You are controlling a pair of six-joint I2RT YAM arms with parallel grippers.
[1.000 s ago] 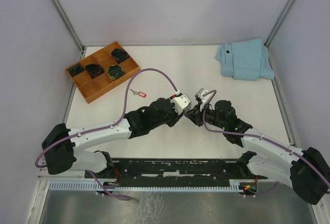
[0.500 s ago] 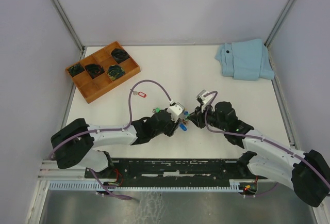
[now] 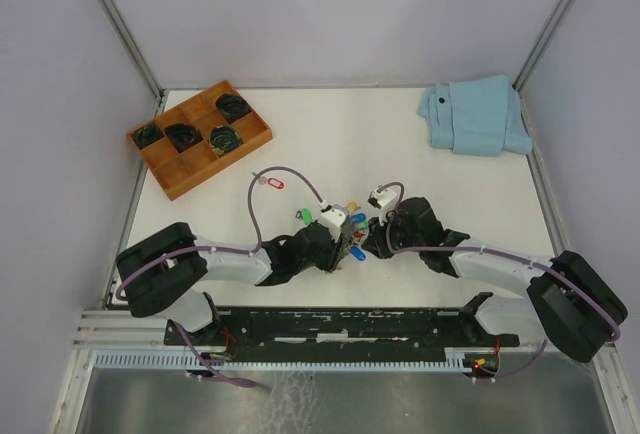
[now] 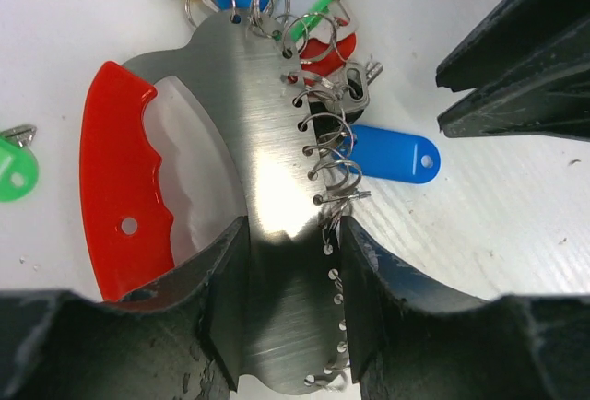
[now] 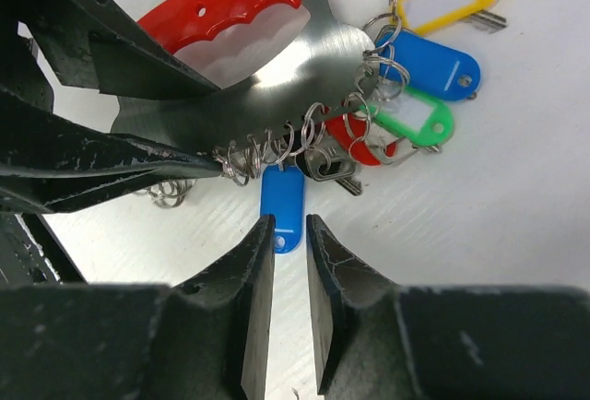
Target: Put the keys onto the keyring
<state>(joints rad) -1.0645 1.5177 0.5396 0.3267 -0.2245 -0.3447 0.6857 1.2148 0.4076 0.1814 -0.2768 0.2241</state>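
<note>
The keyring is a steel plate with a red handle and a row of wire rings carrying yellow, blue, green and red tags. My left gripper is shut on the plate's narrow end and holds it low over the table. My right gripper faces it with its jaws a narrow gap apart and nothing between them. Its tips hover over the end of a blue tag. One loose key with a green tag lies just left of the keyring. A key with a red tag lies farther back left.
A wooden tray with dark coiled items stands at the back left. A folded light blue cloth lies at the back right. The left arm's purple cable arches over the table near the red-tagged key.
Both grippers have come toward the near edge and down, the left one bringing the keyring with it. The green-tagged key, covered by the left arm before, now shows. The right jaws opened slightly.
</note>
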